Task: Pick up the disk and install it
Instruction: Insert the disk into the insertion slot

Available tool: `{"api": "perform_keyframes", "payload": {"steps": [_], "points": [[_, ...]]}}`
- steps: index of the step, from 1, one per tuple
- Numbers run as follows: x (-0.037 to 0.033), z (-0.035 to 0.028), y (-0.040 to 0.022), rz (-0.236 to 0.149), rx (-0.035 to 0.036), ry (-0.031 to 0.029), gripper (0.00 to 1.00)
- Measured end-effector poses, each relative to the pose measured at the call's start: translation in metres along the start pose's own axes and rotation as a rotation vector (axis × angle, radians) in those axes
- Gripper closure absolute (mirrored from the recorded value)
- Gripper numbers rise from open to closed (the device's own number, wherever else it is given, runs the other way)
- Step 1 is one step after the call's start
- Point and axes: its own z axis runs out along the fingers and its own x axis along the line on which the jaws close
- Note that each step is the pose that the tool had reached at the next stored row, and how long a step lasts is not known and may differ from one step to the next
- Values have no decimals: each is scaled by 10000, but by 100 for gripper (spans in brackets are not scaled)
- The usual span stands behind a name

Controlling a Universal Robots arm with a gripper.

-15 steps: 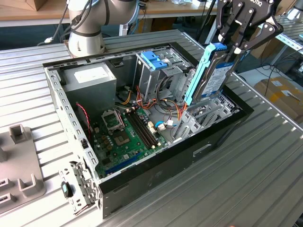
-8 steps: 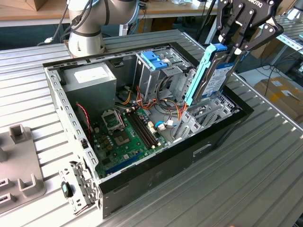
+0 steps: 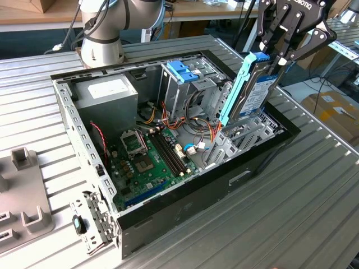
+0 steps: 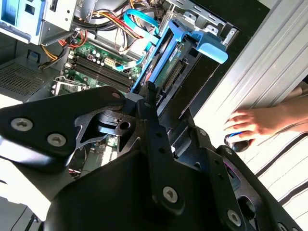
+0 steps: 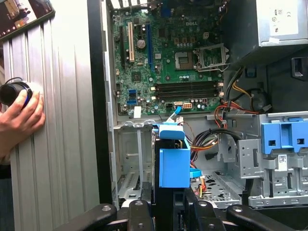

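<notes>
1. You are looking at an open computer case (image 3: 185, 208) lying on its side on a ribbed metal table (image 3: 314, 213), with its inside facing up.
2. The gripper (image 3: 282, 55) hangs over the case's corner at the exterior view's right. Its black fingers are clenched on the upper end of the disk (image 3: 257, 92).
3. The disk stands on edge and leans, with its blue edge frame turned toward the middle of the case. Its lower end dips below the case's rim, among the bare metal brackets of that corner. Its upper end stands well above the rim.
4. Inside the case, a green motherboard (image 3: 147, 162) covers the middle of the floor. A grey power supply box (image 3: 109, 95) fills the case's corner at the exterior view's left. A metal cage with a blue handle (image 3: 182, 72) stands between that box and the disk.
5. In the first wrist view, a person's hand (image 5: 19, 118) rests on the table just outside the case's wall, touching a small dark round object (image 5: 13, 91).
</notes>
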Motion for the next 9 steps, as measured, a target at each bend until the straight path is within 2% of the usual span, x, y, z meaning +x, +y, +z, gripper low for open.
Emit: {"api": "perform_keyframes", "payload": {"steps": [9], "points": [[6, 0, -1, 0, 0, 0, 65]]}}
